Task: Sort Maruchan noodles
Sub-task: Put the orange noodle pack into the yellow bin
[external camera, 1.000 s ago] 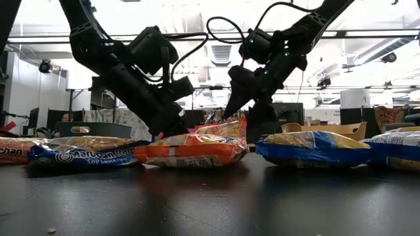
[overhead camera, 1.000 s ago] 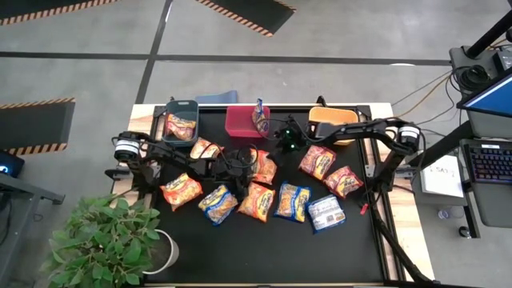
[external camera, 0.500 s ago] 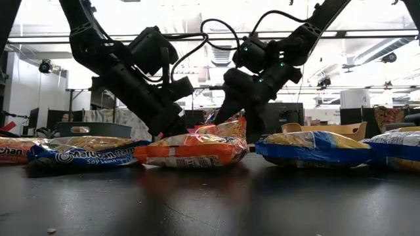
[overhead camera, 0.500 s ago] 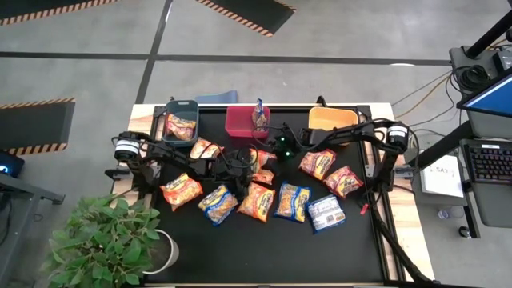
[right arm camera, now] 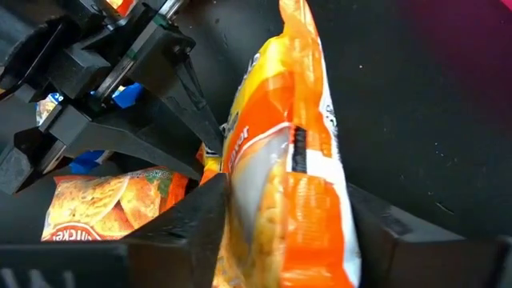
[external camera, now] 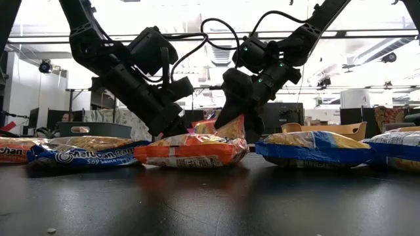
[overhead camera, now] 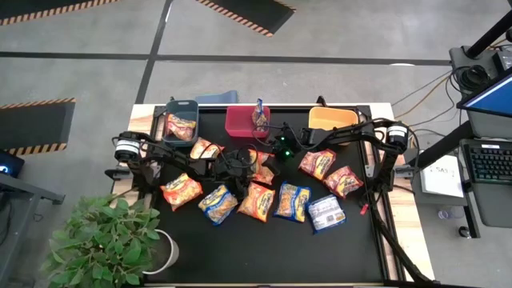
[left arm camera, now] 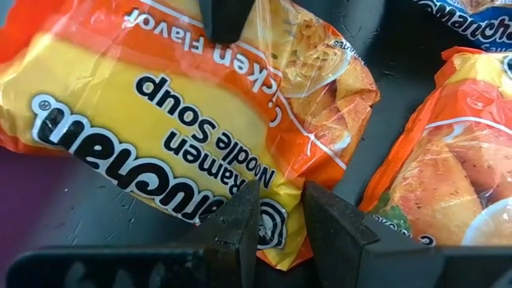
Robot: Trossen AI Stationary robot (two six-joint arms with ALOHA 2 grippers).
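An orange Maruchan packet (overhead camera: 261, 166) stands on edge in the middle of the black table, between my two grippers. My left gripper (left arm camera: 280, 220) comes at it from the table's left and is shut on one end. My right gripper (right arm camera: 288, 232) reaches in from the right and is shut on the other end; the low view shows it (external camera: 230, 124) slanting down onto the packet. Several more orange, red-orange and blue packets lie flat around them, such as one (overhead camera: 256, 202) near the front. My left gripper pinches the packet's thin sealed edge (left arm camera: 282, 244) between its two fingers. It comes slanting down from the table's left. The packet stretches away from the fingers, printed face toward the camera. My right gripper has the packet's thick body (right arm camera: 280, 240) between its two fingers, one on each broad face, slanting down from the table's right. The packet stands on edge, with its far end (right arm camera: 216, 156) at my left gripper.
At the far edge stand a dark grey bin (overhead camera: 170, 132) with a packet in it, a red bin (overhead camera: 240, 122) with a packet upright inside it, and an orange bin (overhead camera: 332, 120). Packets (overhead camera: 182, 190) (overhead camera: 326, 212) (overhead camera: 344, 180) lie about the front and right.
My right gripper has come down and toward the table's left, from near the red bin to the packet in my left gripper, tipping further downward. Its fingers now lie against the packet's two faces.
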